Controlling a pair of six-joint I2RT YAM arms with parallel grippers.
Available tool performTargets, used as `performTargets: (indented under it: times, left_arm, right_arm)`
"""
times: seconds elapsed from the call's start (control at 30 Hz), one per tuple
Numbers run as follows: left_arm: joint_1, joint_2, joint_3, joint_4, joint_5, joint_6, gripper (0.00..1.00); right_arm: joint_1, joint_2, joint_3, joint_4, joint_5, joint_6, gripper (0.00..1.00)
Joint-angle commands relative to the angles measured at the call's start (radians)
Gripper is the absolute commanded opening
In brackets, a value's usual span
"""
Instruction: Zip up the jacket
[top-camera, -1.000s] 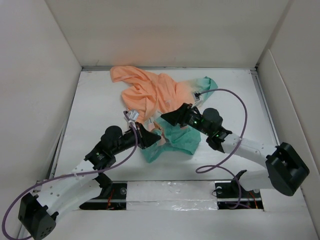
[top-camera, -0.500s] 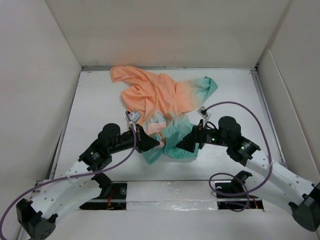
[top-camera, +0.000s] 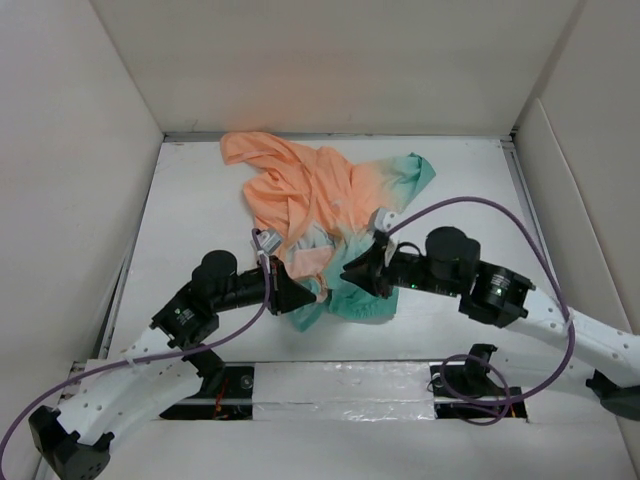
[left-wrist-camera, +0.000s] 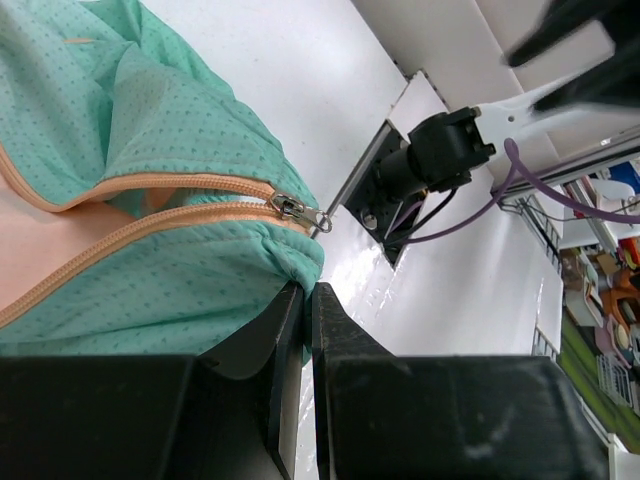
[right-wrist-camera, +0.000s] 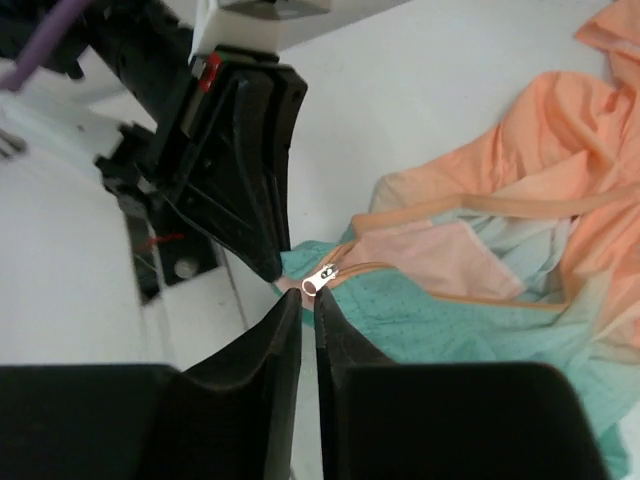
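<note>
Teal jacket hem edge pinched by left gripper, zipper pull free, right gripper slightly open and empty, white table beyond

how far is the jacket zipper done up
Almost fully open. The slider sits at the teal hem end of the jacket, and the two orange tracks spread apart right behind it.

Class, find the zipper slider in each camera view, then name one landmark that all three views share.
Left wrist: slider at centre, just above the left gripper.
Right wrist: slider at centre, at the tips of the right gripper.
Top external: too small to make out; it would lie between the two grippers.
Shared landmark: the teal hem.
</note>
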Motion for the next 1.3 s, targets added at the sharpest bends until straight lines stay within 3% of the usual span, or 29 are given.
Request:
performTargets:
  times: [0.0,0.07,0.2,0.6,0.9,1.27]
  left_arm:
    - [-0.005,-0.021,0.021,0.04,0.041,0.004,0.0]
    - [-0.005,-0.021,0.013,0.048,0.041,-0.002,0.0]
    - [-0.005,-0.013,0.008,0.057,0.049,0.001,0.0]
    - [-0.005,-0.007,0.016,0.053,0.053,0.016,0.0]
    - [-0.005,0.002,0.024,0.043,0.05,0.018,0.0]
    - [-0.005,0.007,0.03,0.043,0.055,0.018,0.0]
  right_arm:
    - [0.151,0.059,0.062,-0.016,0.234,-0.253,0.29]
    - [0.185,0.087,0.076,-0.019,0.308,-0.277,0.38]
    - [0.216,0.118,0.068,0.002,0.445,-0.311,0.41]
    - [0.237,0.211,0.12,-0.091,0.318,-0.348,0.4]
    - [0.317,0.181,0.129,-0.155,0.373,-0.333,0.43]
    - [0.317,0.244,0.157,-0.146,0.425,-0.343,0.41]
